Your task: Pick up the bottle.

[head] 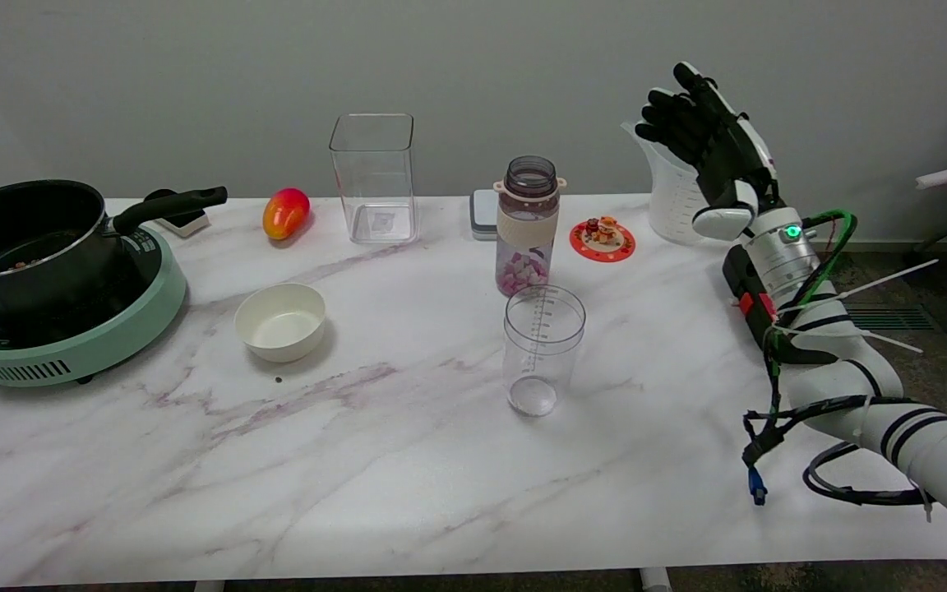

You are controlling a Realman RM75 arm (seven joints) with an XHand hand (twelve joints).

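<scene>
Marble counter: bottle upright mid-back, just behind clear cup. My right hand raised far right, fingers apart, empty. Approach step; next I swing left, clearing cup.

I cannot read any text here. The clear measuring cup near the middle of the table has a printed scale of lines, but its numbers are too small. The square container at the far edge carries a small unreadable label.
</scene>
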